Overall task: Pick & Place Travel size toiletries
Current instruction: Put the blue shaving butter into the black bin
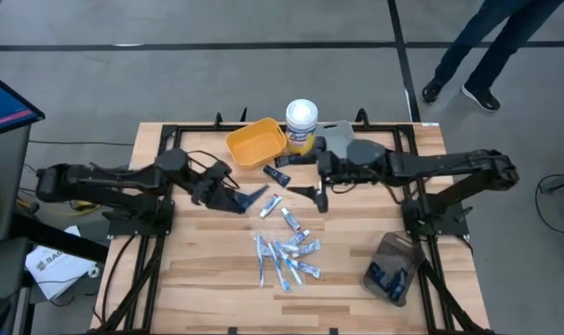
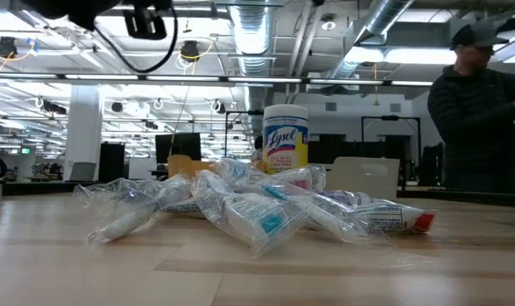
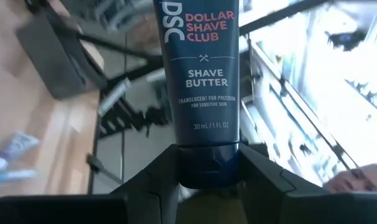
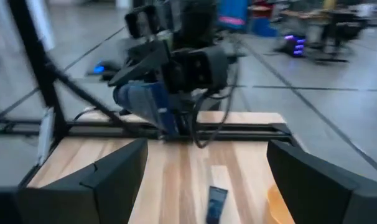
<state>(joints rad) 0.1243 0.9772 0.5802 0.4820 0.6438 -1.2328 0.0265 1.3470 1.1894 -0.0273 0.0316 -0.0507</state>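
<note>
Left gripper (image 1: 248, 198) is clamped on a navy tube (image 3: 202, 74) above the table's left-centre, so it should hold the tube up and release once the other gripper has it, while the right gripper (image 1: 315, 196), fingers spread and empty, comes in to take it.

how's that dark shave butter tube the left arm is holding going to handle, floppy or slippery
The shave butter tube looks flat and soft, so it probably flexes. The left gripper pinches only its cap end, so it may sag or swivel. Smooth plastic suggests some slipperiness.
</note>
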